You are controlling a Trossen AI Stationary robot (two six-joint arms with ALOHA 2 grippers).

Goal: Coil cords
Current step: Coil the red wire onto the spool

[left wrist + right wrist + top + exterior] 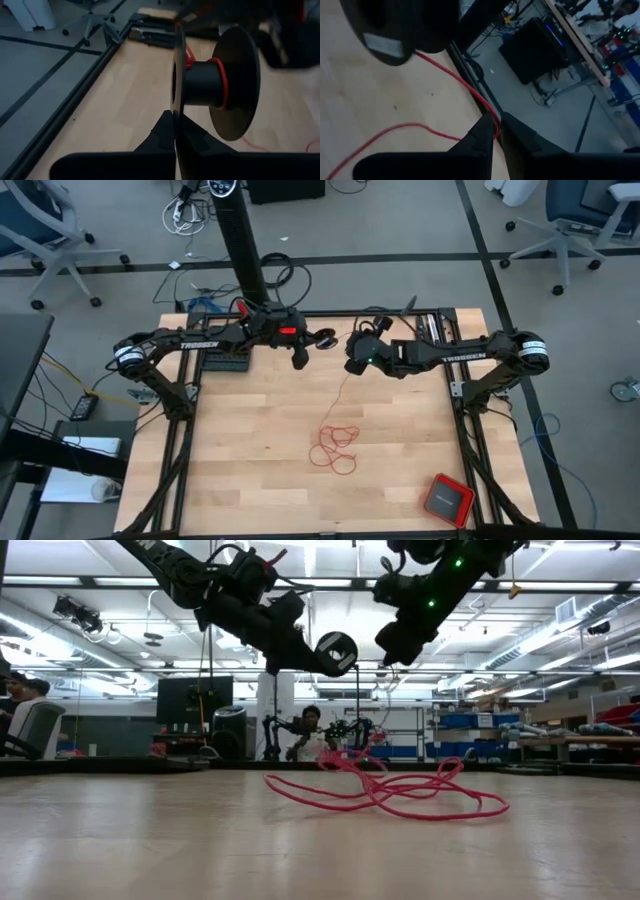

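The stretch of red cord (345,395) rising from the table to the grippers is so thin from above that it almost disappears against the wood, and where it ends on the spool (220,85) is hidden there by the arms. In the right wrist view the spool fills the near corner as a dark blurred shape, cut off by the frame. The red box (447,499) near the table's (250,470) front right corner is wholly on the table.

The cord is one very thin red wire. Most of it lies slack in a heap of overlapping loops on the middle of the wooden table, seen from table height as a low pink tangle (a few loops standing up off the surface). A few turns are wound tight around the black hub of the spool.

The left gripper (175,131) is clenched on the rim of one spool disc, holding the spool in the air above the back middle of the table. The right gripper (497,131) hangs just beside it, its fingers nearly together with the cord passing between the tips; whether they pinch it or let it slide I cannot tell. The loose heap lies well below and in front of both.
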